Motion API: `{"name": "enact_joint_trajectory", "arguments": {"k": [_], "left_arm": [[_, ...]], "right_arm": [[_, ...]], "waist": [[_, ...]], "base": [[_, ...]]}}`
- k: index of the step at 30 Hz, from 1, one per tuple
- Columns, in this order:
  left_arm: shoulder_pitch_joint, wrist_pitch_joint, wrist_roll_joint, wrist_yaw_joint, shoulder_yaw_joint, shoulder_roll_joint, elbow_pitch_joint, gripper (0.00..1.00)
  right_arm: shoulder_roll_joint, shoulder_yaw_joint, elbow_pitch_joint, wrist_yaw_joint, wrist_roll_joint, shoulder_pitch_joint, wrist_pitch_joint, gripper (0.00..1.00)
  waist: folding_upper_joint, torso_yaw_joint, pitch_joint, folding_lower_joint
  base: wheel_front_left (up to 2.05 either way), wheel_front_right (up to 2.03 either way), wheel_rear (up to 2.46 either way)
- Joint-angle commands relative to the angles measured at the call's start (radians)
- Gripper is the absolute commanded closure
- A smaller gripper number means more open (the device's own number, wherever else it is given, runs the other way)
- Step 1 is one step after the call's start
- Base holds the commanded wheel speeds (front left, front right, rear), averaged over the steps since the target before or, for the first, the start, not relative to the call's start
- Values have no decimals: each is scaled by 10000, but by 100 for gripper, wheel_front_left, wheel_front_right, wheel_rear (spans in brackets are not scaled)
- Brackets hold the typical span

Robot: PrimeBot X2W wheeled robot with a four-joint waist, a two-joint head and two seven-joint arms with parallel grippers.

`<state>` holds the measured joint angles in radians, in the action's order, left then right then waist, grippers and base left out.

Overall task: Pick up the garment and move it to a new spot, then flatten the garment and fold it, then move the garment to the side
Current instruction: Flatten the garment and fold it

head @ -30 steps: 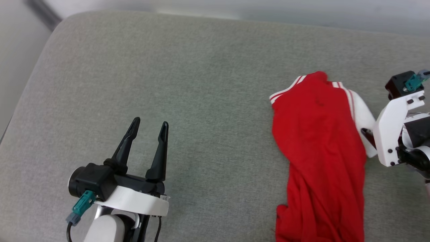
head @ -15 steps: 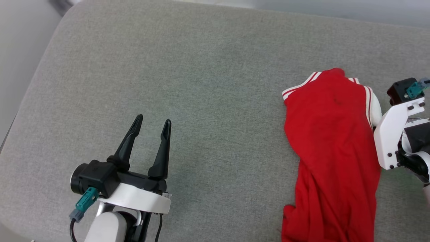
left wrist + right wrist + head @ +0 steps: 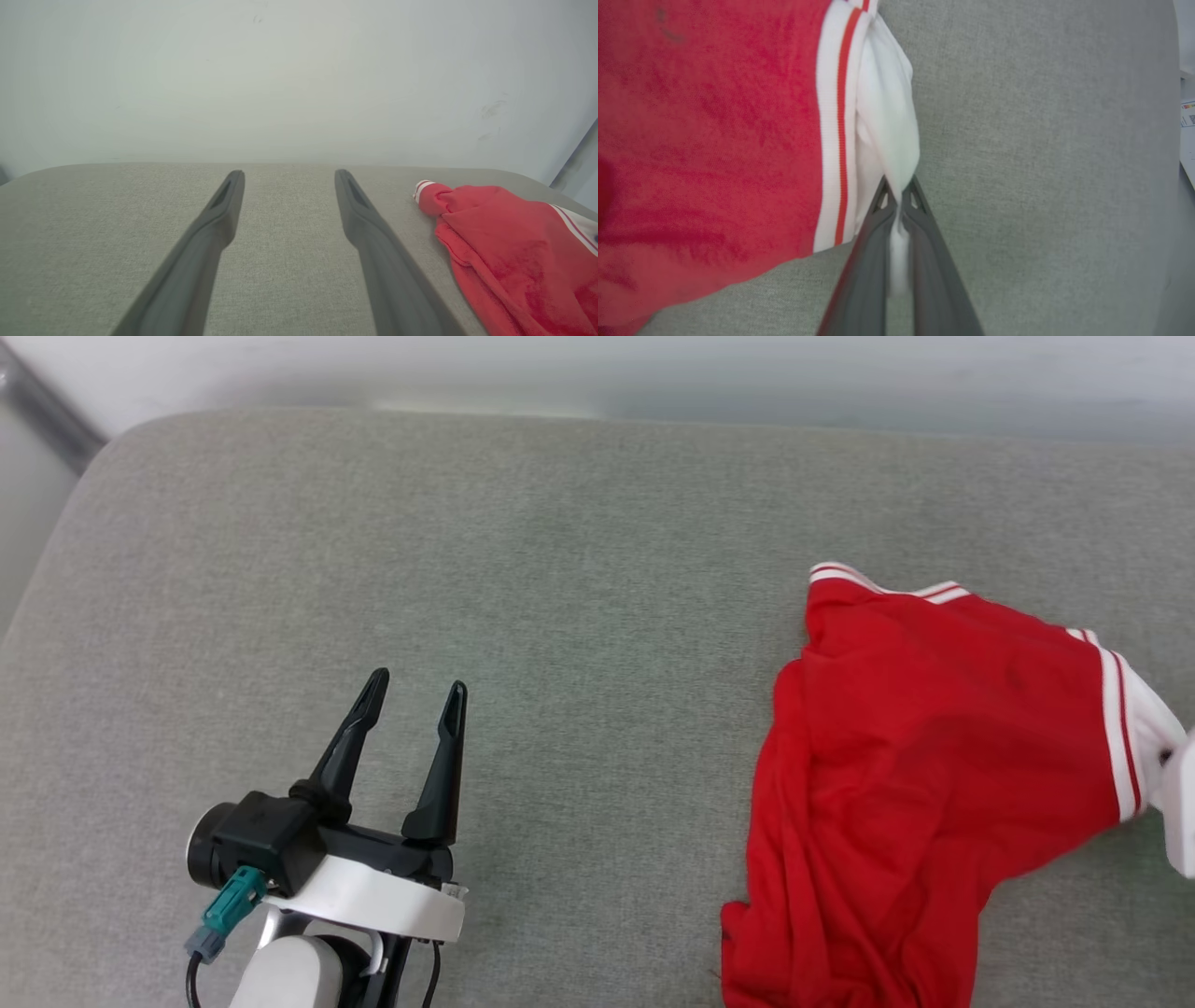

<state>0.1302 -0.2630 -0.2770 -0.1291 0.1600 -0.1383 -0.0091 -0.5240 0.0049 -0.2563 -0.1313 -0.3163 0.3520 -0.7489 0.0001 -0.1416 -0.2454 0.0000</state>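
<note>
nearest the robot, the left gripper sat high over the bare left part of the grey cushion, well apart from the clothing. its two dark fingers were spread wide, with only cushion fabric showing between them.

over on the right side lay the garment, a red shirt rumpled into folds. its lower end ran off the near edge of the head view. its upper part was stretched out toward the right, where a white sleeve with red-and-white striped trim was drawn to a point.

the right gripper had that sleeve. its fingers were pinched together on the white cloth, a thin strip of it squeezed between them, and the fabric fanned out from the tips toward the red body. the rest of the shirt rested on the cushion. i could not tell whether the pinched sleeve was lifted clear.

further back, a striped cuff marked the shirt's far corner. past it the cushion ended in a rounded edge against a pale wall.
</note>
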Motion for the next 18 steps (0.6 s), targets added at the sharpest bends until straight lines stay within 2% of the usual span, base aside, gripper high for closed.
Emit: {"name": "enact_joint_trajectory", "arguments": {"k": [1, 10, 11, 12, 13, 18], "left_arm": [[-36, -26, 3, -15, 12, 15, -16, 0], [43, -26, -61, -16, 37, -18, 89, 0], [40, -26, -64, -14, 44, -31, 99, 0], [35, -26, -69, -14, 52, -41, 109, 0], [30, -26, -61, -14, 57, -42, 120, 0], [10, -26, -50, -14, 89, -38, 111, 0]], "right_arm": [[46, -294, 19, 10, 157, -381, 76, 100], [736, -959, -411, 10, 650, -1405, 503, 100], [824, -1016, -428, 10, 693, -1426, 623, 92], [916, -1047, -393, 9, 725, -1413, 813, 37], [1056, -1094, -397, 9, 668, -1380, 970, 0], [1378, -927, -13, 9, 286, -1079, 2093, 0]], "waist": [[-1, 206, 91, 0], [-1, 517, 300, 0], [-1, 553, 337, 0], [-1, 595, 381, 0], [-1, 635, 425, 0], [-1, 811, 639, 0]], "base": [[0, 0, 0], [0, 0, 0], [0, 0, 0], [0, 0, 0], [0, 0, 0], [0, 0, 0]]}}
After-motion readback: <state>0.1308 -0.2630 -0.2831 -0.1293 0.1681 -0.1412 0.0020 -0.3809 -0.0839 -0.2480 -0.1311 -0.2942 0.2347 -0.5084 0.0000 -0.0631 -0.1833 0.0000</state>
